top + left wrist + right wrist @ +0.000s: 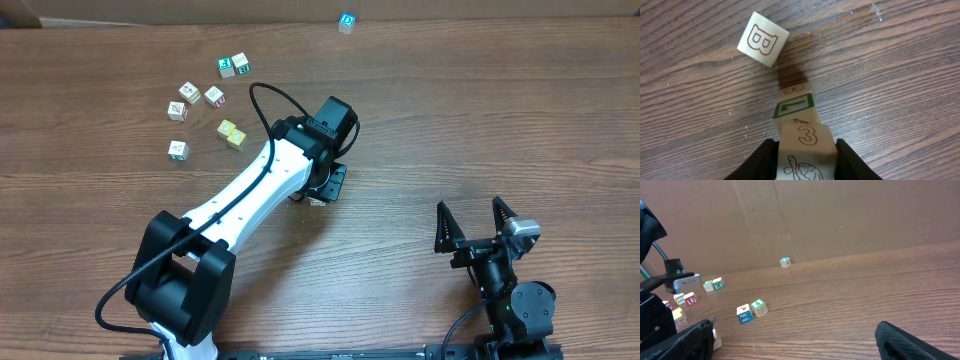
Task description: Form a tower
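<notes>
The table (450,120) bears the tower (805,137), three cubes stacked upright. The left arm (250,190) reaches over the tower, and its left pincer (805,162) is clenched on the top cube, marked 3. The right pincer (470,225), well right of the tower, gapes empty. A B cube (763,39) lies near the tower's foot.

Tower (795,107) base hidden; top cropped.
</notes>
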Motion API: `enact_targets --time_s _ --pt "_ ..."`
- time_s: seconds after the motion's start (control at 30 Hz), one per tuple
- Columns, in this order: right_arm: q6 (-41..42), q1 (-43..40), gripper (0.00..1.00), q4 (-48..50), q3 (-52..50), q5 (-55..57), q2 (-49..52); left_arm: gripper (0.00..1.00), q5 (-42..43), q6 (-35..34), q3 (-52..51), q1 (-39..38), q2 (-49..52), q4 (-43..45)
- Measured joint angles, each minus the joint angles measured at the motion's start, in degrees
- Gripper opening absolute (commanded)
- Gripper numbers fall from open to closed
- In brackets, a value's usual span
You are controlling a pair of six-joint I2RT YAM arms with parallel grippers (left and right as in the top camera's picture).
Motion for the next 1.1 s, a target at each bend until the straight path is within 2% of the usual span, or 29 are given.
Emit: enact_targets --time_s 0.2,0.3,0.4,0.7,0.8,0.93,1.1 --pt "0.02 0.0 1.0 0.0 0.0 0.0 0.0 0.27 0.0 0.0 0.0 0.0 0.0 0.31" --pt "-0.02 0.0 1.0 0.0 0.0 0.0 0.0 0.2 0.0 -0.02 0.0 0.02 0.0 0.31" --pt "0.04 0.0 1.0 -0.02 0.0 0.0 0.0 0.18 -0.13 0.0 0.02 0.0 0.0 0.31" --pt "0.04 0.0 1.0 0.0 0.0 0.0 0.0 0.23 -0.15 -0.68 0.31 0.0 0.0 -0.57" --pt "0.0 0.0 1.0 0.0 0.0 0.02 0.0 0.31 -0.15 -1.29 0.31 0.02 0.0 -0.68" --pt "0.02 0.0 1.0 0.0 0.0 0.0 0.0 0.34 -0.17 -2.58 0.31 0.02 0.0 -0.81" --pt "0.02 0.0 1.0 -0.02 0.0 0.0 0.0 0.35 -0.15 -4.0 0.35 0.02 0.0 -0.74"
